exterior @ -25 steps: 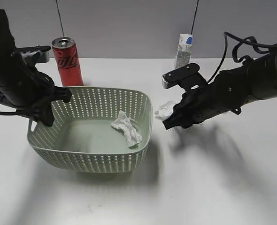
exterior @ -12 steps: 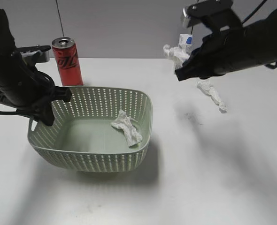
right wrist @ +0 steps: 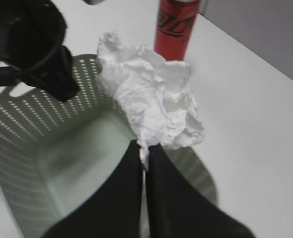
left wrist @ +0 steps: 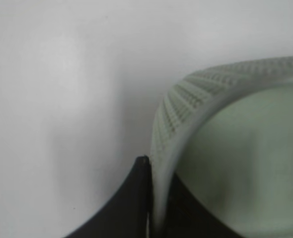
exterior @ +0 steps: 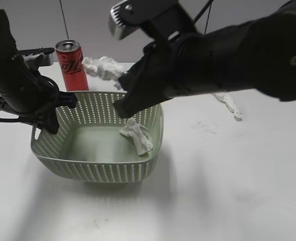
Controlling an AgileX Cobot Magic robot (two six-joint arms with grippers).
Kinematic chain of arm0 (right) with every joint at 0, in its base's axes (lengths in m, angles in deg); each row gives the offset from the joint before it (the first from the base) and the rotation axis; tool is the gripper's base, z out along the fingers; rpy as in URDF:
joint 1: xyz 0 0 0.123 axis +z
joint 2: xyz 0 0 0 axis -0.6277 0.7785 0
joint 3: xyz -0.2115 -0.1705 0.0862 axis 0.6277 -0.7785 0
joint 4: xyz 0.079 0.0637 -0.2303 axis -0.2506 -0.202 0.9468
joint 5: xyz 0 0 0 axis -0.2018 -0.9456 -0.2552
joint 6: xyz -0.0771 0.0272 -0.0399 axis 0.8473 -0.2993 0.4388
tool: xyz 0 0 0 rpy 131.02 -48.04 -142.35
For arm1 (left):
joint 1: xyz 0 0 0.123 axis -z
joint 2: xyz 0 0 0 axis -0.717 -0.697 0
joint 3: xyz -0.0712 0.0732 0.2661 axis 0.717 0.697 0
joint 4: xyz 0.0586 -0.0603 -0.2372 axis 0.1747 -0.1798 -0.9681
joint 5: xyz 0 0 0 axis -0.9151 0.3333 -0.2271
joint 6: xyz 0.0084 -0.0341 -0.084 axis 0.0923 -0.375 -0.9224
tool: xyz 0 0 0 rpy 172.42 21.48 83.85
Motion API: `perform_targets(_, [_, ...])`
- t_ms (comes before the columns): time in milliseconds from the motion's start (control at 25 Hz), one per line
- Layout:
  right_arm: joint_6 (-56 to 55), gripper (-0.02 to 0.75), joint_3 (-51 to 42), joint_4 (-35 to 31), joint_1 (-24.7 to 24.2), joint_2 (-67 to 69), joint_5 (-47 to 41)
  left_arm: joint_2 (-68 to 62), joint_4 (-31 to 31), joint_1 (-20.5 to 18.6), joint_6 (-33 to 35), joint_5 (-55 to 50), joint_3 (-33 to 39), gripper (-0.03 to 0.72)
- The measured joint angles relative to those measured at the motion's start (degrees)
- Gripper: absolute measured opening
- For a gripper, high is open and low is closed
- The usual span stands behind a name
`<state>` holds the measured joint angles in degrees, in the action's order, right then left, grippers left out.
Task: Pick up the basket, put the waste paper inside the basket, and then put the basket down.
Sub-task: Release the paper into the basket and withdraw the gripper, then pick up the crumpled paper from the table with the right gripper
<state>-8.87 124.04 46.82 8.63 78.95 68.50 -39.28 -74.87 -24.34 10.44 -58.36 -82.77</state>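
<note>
Three pieces of waste paper show in the exterior view, which we take first: a white table (exterior: pixel 228 191) runs back to a plain grey wall (exterior: pixel 32 20), with two thin dark cables hanging down the wall. The basket (exterior: pixel 95 170) sits toward the left, its left rim pinched by the left gripper (exterior: pixel 50 118). One twisted strip (exterior: pixel 137 136) lies inside the basket against its right wall; a second strip (exterior: pixel 228 104) lies on the table well to the right. The right gripper (exterior: pixel 119 106) reaches across above the basket's far right corner, and a crumpled wad (exterior: pixel 104 67) shows just behind the arm, near the red can (exterior: pixel 72 65), which stands upright behind the basket; its black script is partly visible but we cannot read it fully. In the left wrist view, we see the dark fingers (left wrist: pixel 136 208) closed on the basket wall (left wrist: pixel 174 129), with bare white table to the left. In the right wrist view, the right gripper's two dark fingers (right wrist: pixel 124 198) are pressed together on the bottom of the wad (right wrist: pixel 151 106), which hangs over the basket's (right wrist: pixel 32 124) open interior; the can (right wrist: pixel 179 27) stands beyond.
</note>
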Motion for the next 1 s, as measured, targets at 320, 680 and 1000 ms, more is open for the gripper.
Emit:
perform_targets(320, [-0.06,0.511,-0.06,-4.9,1.44,7.65,0.41,0.0,-0.04,0.0,0.0,0.0,0.0,-0.001])
perform_targets(680, [-4.65,0.593,3.35,-4.13,-12.44,4.85,-7.86,0.0,-1.2,0.0,0.0,0.12,0.0,-0.001])
perform_targets(1000, [-4.82,0.585,3.4,6.06,-29.36,14.55,-1.78,0.0,-1.33,0.0,0.0,0.36,0.0,-0.001])
